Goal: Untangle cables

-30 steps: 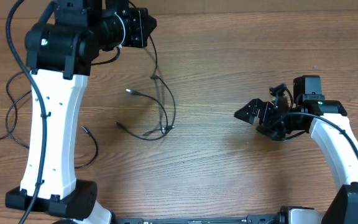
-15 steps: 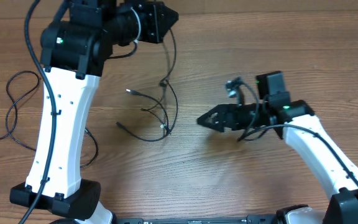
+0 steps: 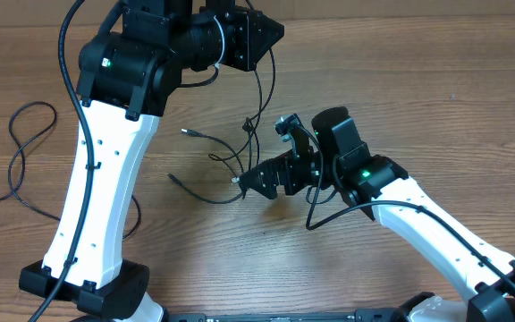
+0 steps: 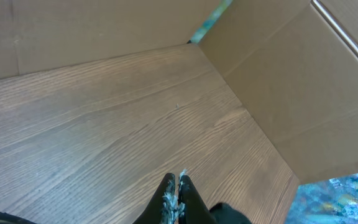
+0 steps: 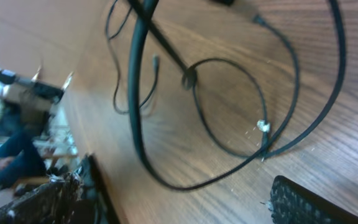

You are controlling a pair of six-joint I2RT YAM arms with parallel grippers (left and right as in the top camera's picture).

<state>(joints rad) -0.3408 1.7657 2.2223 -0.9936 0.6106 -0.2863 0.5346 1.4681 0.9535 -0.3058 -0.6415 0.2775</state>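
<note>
Thin black cables [image 3: 224, 199] lie in loose loops at the table's middle, silvery plug tips [image 3: 186, 132] pointing left. One strand [image 3: 257, 97] rises from the heap to my left gripper [image 3: 263, 41], held high at the back and shut on it. In the left wrist view the left gripper [image 4: 176, 190] is pressed shut, and the strand itself is hidden. My right gripper [image 3: 250, 182] stands open well above the table at the heap's right edge, near the cables' white-marked joint. In the right wrist view the cable loops [image 5: 261, 93] lie just ahead of the right gripper [image 5: 179, 208], one hanging between its fingers [image 5: 300, 202].
Another loose black cord [image 3: 23, 143] lies at the table's left, and a further loop [image 3: 135, 210] shows behind the left arm's white link [image 3: 92, 206]. Cardboard walls [image 4: 278, 81] close off the table's far side and corner.
My right gripper has swung left across the table to the cable heap. My left gripper has moved right with the strand, pulling the lifted loop rightward.
</note>
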